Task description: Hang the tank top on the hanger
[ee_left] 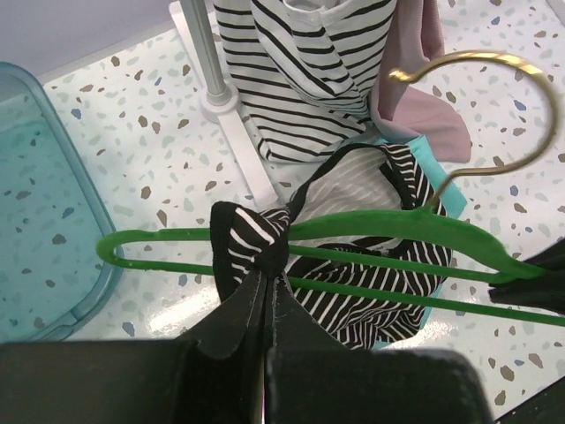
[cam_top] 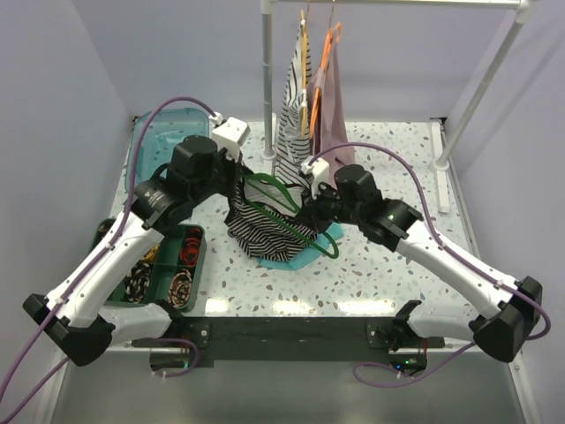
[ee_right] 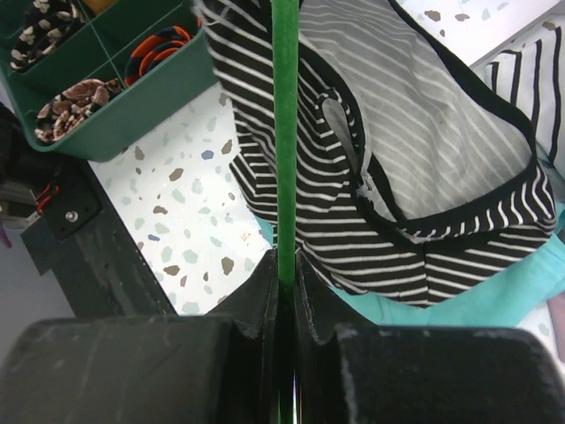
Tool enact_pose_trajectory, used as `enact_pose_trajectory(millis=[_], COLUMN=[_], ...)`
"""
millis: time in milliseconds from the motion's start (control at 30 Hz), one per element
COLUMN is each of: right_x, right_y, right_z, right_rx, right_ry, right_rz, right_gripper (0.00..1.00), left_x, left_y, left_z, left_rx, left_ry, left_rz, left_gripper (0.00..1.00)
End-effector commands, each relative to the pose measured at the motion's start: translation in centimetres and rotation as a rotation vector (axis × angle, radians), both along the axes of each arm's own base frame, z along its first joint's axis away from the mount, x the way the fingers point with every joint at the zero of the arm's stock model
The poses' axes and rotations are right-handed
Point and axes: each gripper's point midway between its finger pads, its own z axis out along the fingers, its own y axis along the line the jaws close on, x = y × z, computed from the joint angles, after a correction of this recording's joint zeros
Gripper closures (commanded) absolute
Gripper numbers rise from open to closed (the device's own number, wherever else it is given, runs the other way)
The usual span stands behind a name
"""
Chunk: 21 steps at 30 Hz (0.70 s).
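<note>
one hanger, long axis diagonal, tank top bunched around it

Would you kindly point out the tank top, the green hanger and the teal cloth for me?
tank top (ee_right: 441, 150): right wrist view, on its pale striped inner face.
green hanger (ee_left: 380, 223): left wrist view, on its upper arm.
teal cloth (ee_right: 503, 296): right wrist view, on the bare part showing below the top.
</note>
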Motion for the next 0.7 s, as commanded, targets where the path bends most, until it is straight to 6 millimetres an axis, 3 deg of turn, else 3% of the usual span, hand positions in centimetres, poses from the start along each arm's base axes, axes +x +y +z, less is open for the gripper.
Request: enact_pose_trajectory(millis=[0,33,100,167,233,267,300,500,533,667], right_x=[1.0,1.1,1.2,1.2,1.1,1.0,1.0,0.6,0.5,0.4], right_y=[2.3,2.4,2.6,2.8,2.9,2.9,2.9,3.0,2.9,2.8], right_z=[3.0,3.0,2.9,2.7,2.4,2.2,2.1,1.6,1.7,1.1], right_rx=[0.091,0.093,0.097,0.105,0.101,0.102,0.101,0.106,0.109,0.103], right_ry=[-0.093,-0.095,-0.095,-0.095,-0.089,-0.085,-0.085,-0.068,-0.069,-0.058], right_rz=[0.059,0.061,0.066,0.072,0.076,0.078,0.08,0.095,0.095,0.096], right_gripper=[1.0,1.0,1.0,1.0,1.0,1.0,1.0,1.0,1.0,1.0], left_x=[-1.2,-1.1,-1.0,-1.0,-1.6,-1.6,-1.8,-2.2,-2.1,-2.5], left_y=[1.5,1.8,2.2,2.3,2.0,1.7,1.5,-0.4,-0.9,-3.2], left_z=[2.2,1.7,1.1,0.8,1.1,1.8,2.3,3.8,2.7,3.1], left_rx=[-0.008,0.008,0.024,0.012,-0.021,-0.048,-0.07,-0.165,-0.165,-0.251], left_ry=[-0.07,-0.063,-0.059,-0.071,-0.096,-0.122,-0.137,-0.23,-0.224,-0.267], left_rz=[0.015,0.028,0.049,0.053,0.022,0.011,-0.004,-0.104,-0.126,-0.229], left_gripper=[1.0,1.0,0.89,0.67,0.56,0.43,0.39,0.36,0.36,0.36])
